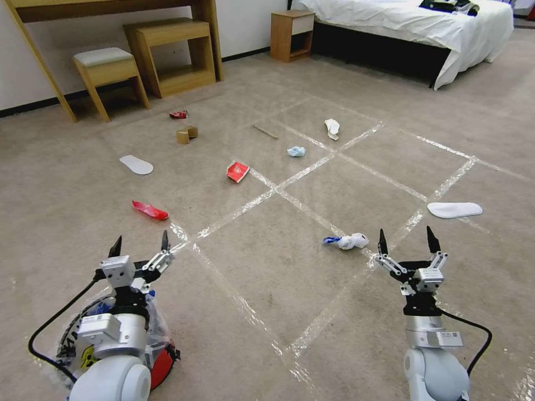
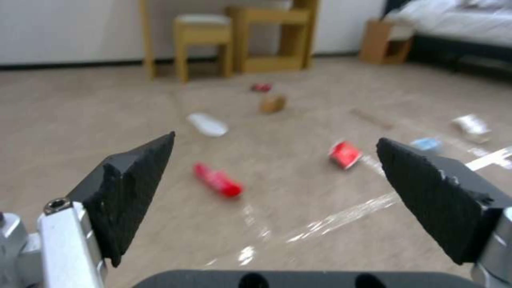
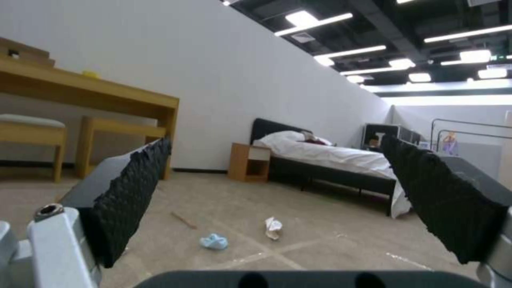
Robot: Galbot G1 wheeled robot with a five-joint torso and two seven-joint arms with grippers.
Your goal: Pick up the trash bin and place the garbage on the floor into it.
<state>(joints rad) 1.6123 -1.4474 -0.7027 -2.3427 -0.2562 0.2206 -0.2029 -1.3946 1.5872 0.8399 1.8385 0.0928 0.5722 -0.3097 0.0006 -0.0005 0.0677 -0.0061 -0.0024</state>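
Observation:
The red trash bin [image 1: 162, 365] with its clear bag stands on the carpet floor [image 1: 267, 278] at the near left, partly hidden under my left arm. My left gripper [image 1: 141, 242] [image 2: 275, 138] hangs open above and beyond the bin, holding nothing. At the near right my right gripper [image 1: 407, 236] [image 3: 276, 139] is also open and holds nothing. Garbage is scattered ahead: a red wrapper [image 1: 149, 210] [image 2: 217, 185], a crushed red can [image 1: 237, 171] [image 2: 345, 154], a white tissue wad [image 1: 346, 241], a blue mask [image 1: 296, 151] [image 3: 214, 241], white insoles [image 1: 136, 165] [image 1: 455, 209], a wooden stick [image 1: 265, 132] and cardboard bits [image 1: 186, 134].
A wooden stool [image 1: 106, 69], a low wooden table [image 1: 173, 53] and desk legs line the far left wall. A nightstand [image 1: 291, 33] and a bed [image 1: 412, 28] stand at the far right. Shiny tape lines [image 1: 312, 217] cross the carpet.

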